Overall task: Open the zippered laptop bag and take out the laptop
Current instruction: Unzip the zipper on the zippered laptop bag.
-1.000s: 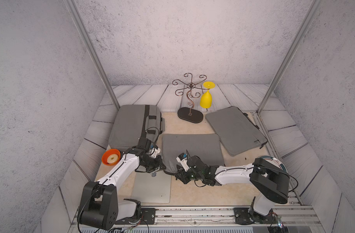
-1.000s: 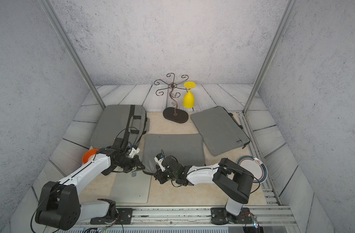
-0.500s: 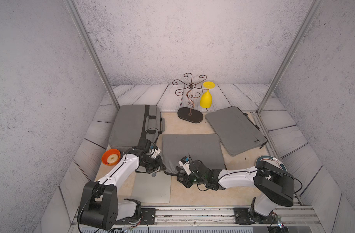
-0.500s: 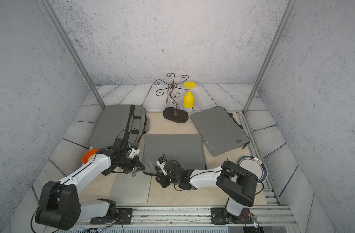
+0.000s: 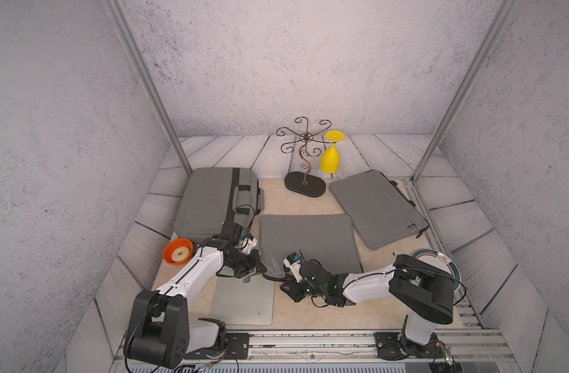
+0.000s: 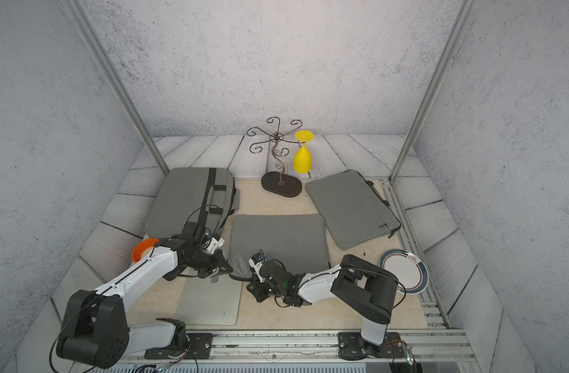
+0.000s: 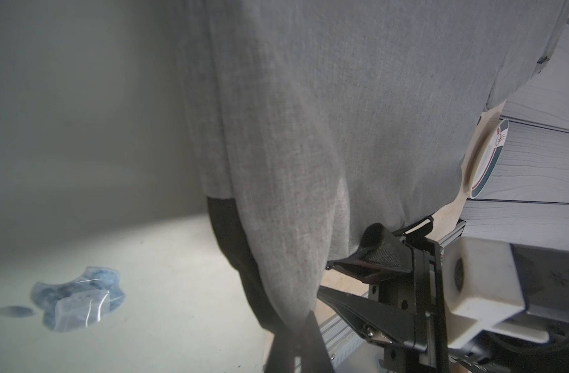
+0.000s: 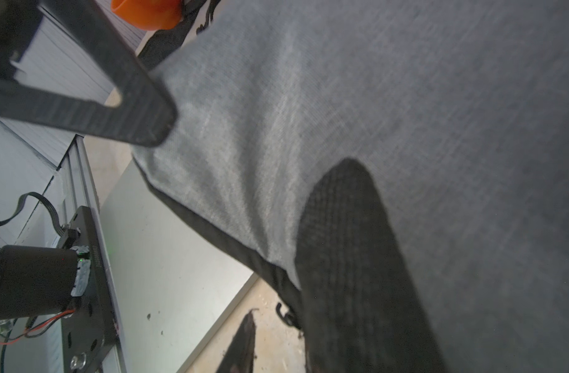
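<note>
The grey laptop bag point(image 5: 309, 242) point(image 6: 278, 239) lies flat in the middle of the table. The silver laptop point(image 5: 244, 300) point(image 6: 209, 300) lies closed on the table in front of the bag's front left corner. Its far edge is hidden by the left arm and the bag's corner. My left gripper point(image 5: 262, 268) point(image 7: 296, 339) is shut on the fabric of that corner and holds it raised a little. My right gripper point(image 5: 284, 281) stands open at the bag's front edge. One of its fingers point(image 8: 347, 258) lies against the grey fabric, the other over bare table, with the black zip edge point(image 8: 212, 232) between them.
An orange bowl point(image 5: 178, 255) sits left of the left arm. A striped plate point(image 5: 438, 268) lies at the right. A second grey sleeve point(image 5: 377, 210) and a strapped grey bag point(image 5: 218, 200) lie behind. A wire stand point(image 5: 304, 155) holds a yellow glass point(image 5: 330, 158).
The right gripper has shifted a little toward the front along the bag's edge. The left gripper has kept its hold on the corner and has not moved.
</note>
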